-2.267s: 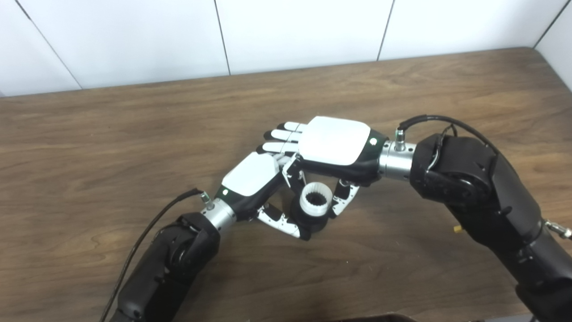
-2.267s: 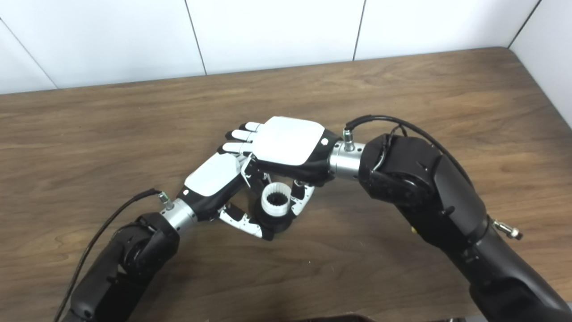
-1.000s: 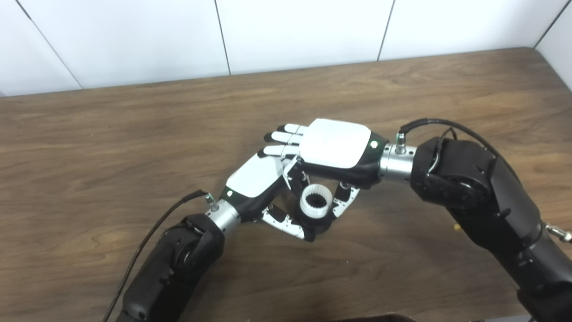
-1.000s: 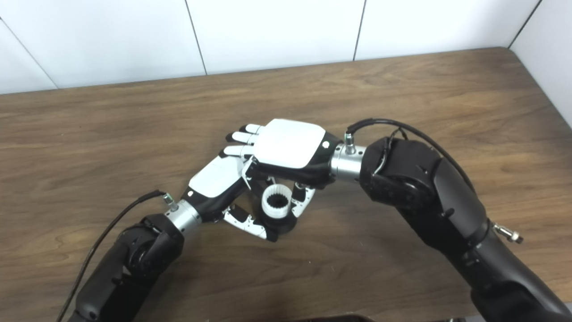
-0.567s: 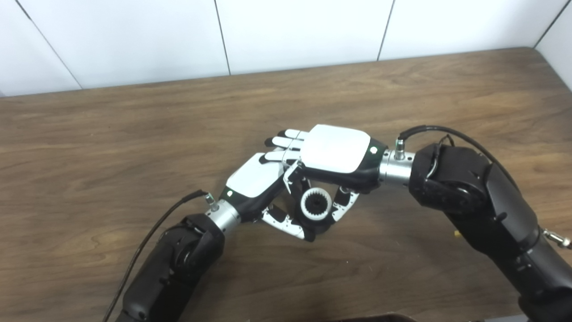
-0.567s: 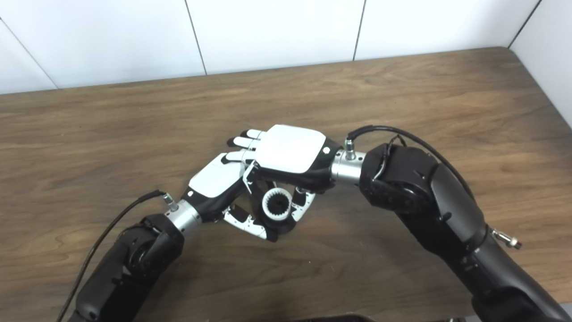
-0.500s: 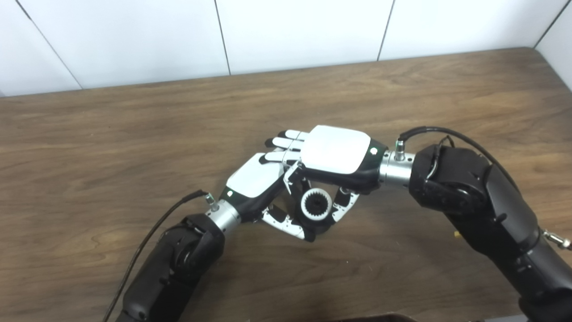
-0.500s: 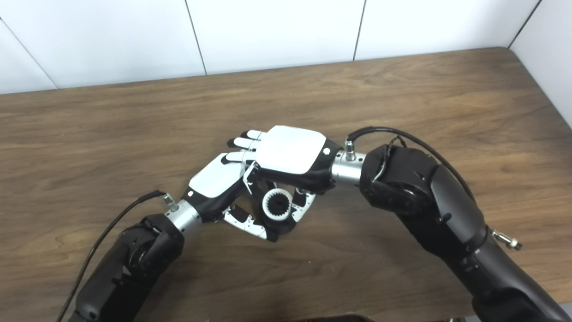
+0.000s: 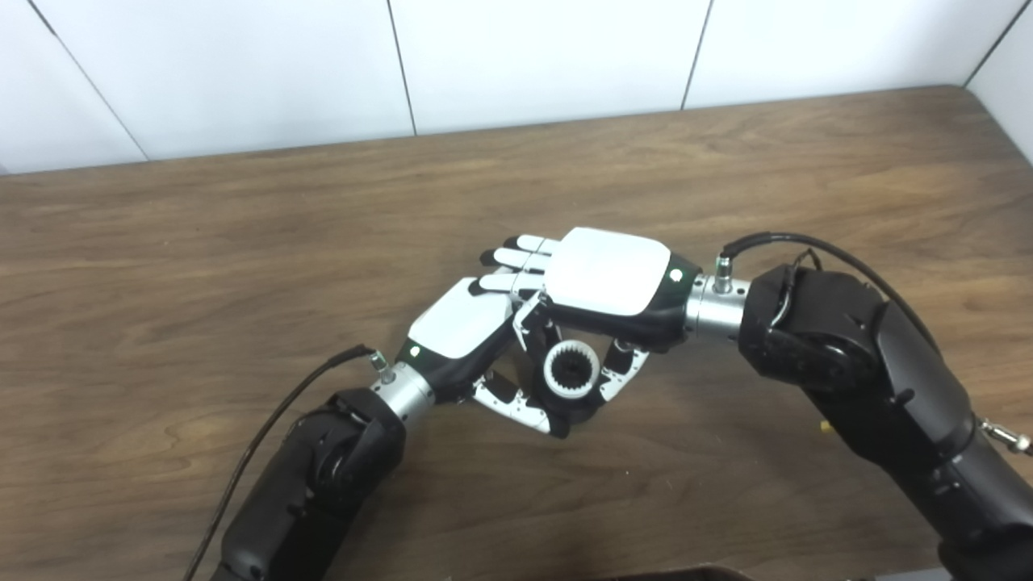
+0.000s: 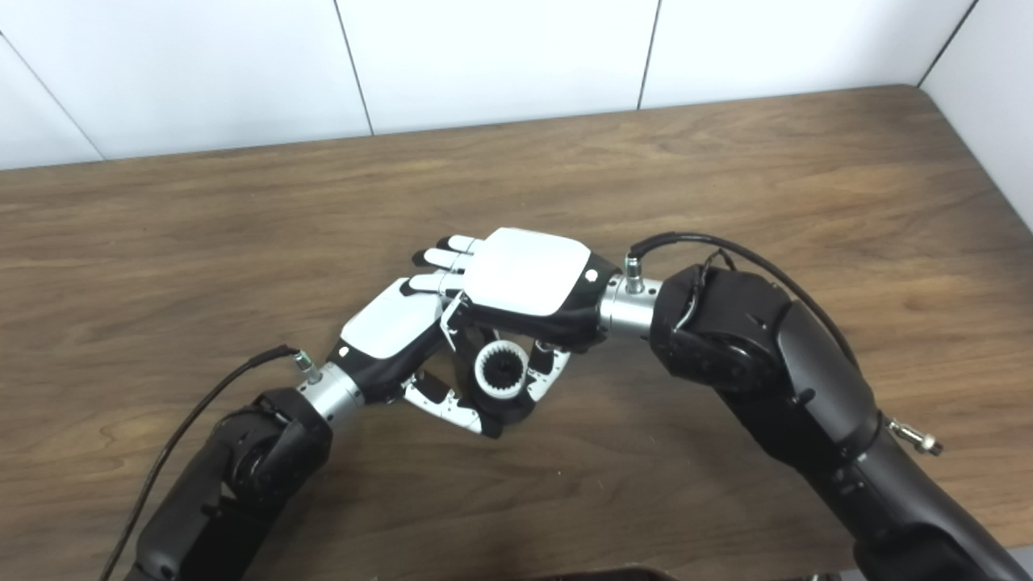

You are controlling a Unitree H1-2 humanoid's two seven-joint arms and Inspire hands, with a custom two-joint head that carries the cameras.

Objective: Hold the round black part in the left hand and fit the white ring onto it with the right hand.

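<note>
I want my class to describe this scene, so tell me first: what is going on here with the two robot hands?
The left hand holds a round black part above the wooden table. The right hand reaches over it, with thumb and fingers pinching a white toothed ring that sits on top of the black part. Whether the ring is fully seated cannot be told.

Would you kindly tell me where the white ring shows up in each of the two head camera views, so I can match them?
Left eye view: white ring sits just right of centre, below the right hand.
Right eye view: the ring sits just left of centre, under the same hand.
Shared landmark: the left hand, immediately left of the ring in both.
</note>
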